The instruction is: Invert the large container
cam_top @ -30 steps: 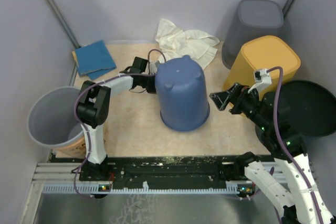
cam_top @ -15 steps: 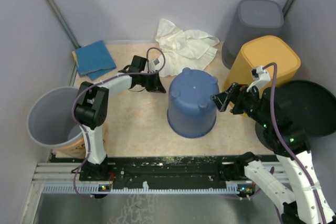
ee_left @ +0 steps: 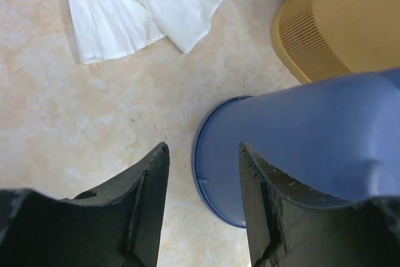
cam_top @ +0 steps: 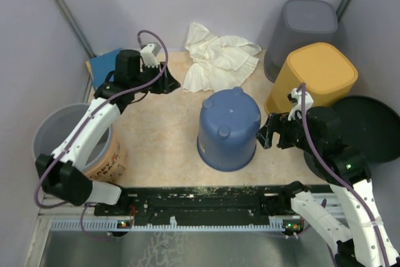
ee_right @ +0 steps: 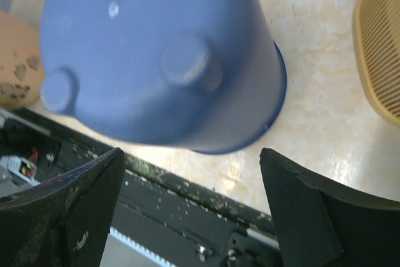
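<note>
Top view: we find the blue bucket [cam_top: 229, 128] inverted, feet up, in the middle of the counter [cam_top: 156, 136]. The left claw [cam_top: 170, 84] stands partly open and empty, well apart from it. The right claw [cam_top: 265, 134] gapes wide, empty, just beside its wall.

Left wrist view: the rim appears seated flat.

Right wrist view: we judge that a careless right-arm sweep could knock the blue bucket over, undoing the inversion.

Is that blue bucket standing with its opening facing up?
No, the blue bucket stands rim-down, its knobbed bottom facing up.
</note>
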